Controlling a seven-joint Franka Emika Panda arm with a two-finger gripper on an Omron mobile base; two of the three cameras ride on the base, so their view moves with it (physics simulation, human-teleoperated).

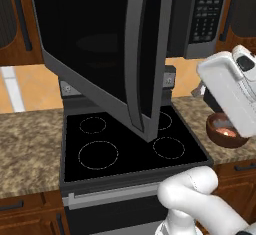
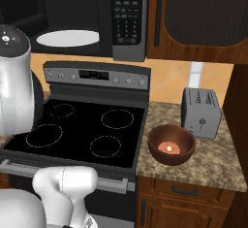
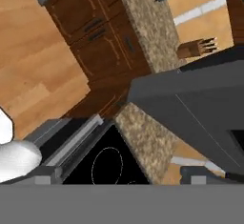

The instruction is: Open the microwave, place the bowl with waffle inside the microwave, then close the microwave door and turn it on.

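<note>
- Gripper [image 3: 123, 176]: in the hand view the two tips sit far apart at the bottom edge with nothing between them. The jaws are wide and empty.
- The hand hangs above the stove [image 2: 82, 125], just off the free edge of the microwave door [image 1: 100, 54]. It is near the long grey bar handle [image 1: 142, 54] but not touching it. My reading is that the door still needs to open wider.
- The door stands swung well out over the burners, which leaves the cavity open.
- Microwave [image 2: 72, 8]: the inside is exposed and the white turntable plate [image 2: 68, 38] is bare, ready to take a load. The keypad [image 2: 127, 18] is on the right-hand panel and stays clear of the door.
- Bowl [image 2: 171, 144]: it sits upright on the granite counter [image 2: 213, 159] to the right of the stove, just in front of the toaster [image 2: 201, 111] and apart from it. It is below the hand and to its right.
- Waffle [image 2: 169, 148]: it lies flat at the bottom of the bowl, so both can go in together in one carry.
- Judgement: the opening step isn't done yet and pushing the door wider from its inner side comes next. A grip on the rim would keep the fingers off the waffle.
- Risk: the open door juts into the path between the bowl and the cavity, so the carry has to come in from the open front, past the door's free edge.
</note>
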